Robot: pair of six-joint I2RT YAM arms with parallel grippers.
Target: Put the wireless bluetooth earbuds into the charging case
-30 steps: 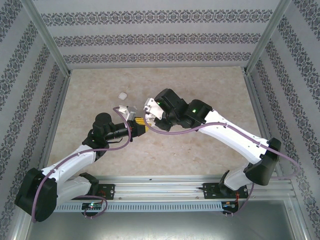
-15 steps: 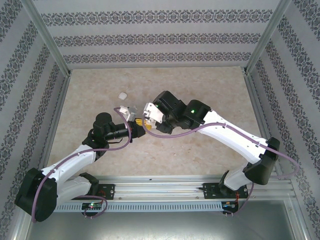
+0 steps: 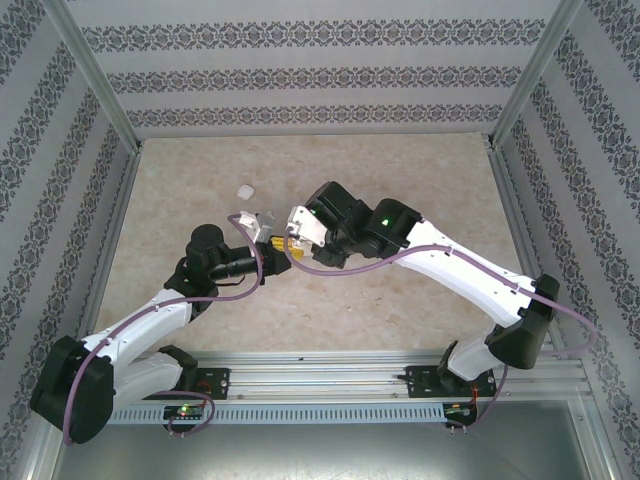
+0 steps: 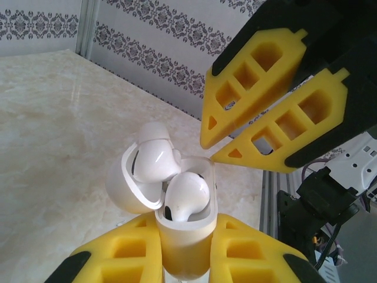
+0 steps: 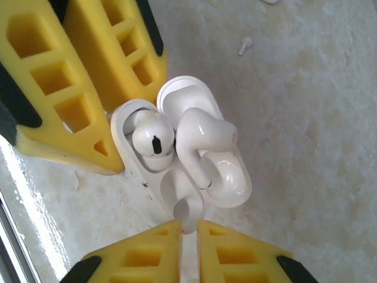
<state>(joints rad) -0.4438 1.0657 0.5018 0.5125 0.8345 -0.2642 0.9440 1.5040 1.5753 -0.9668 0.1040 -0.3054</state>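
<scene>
Two wireless bluetooth earbuds sit at the open charging case, low in the middle of the left wrist view. They are small, glossy white and rounded, with short stems. One is bedded in the case body and shows a dark slit on its face in the right wrist view. The other earbud lies tilted against the hinged lid.

A third earbud lies loose on the pale marbled counter, near the top of the right wrist view.

The left end effector is clamped on the case body, whose lower part is hidden between the yellow fingers. The right end effector has its fingers drawn almost together, tips just above the case, holding nothing.

In the top view the case is a tiny white blur between the arms. A white bit farther up cannot be identified.
</scene>
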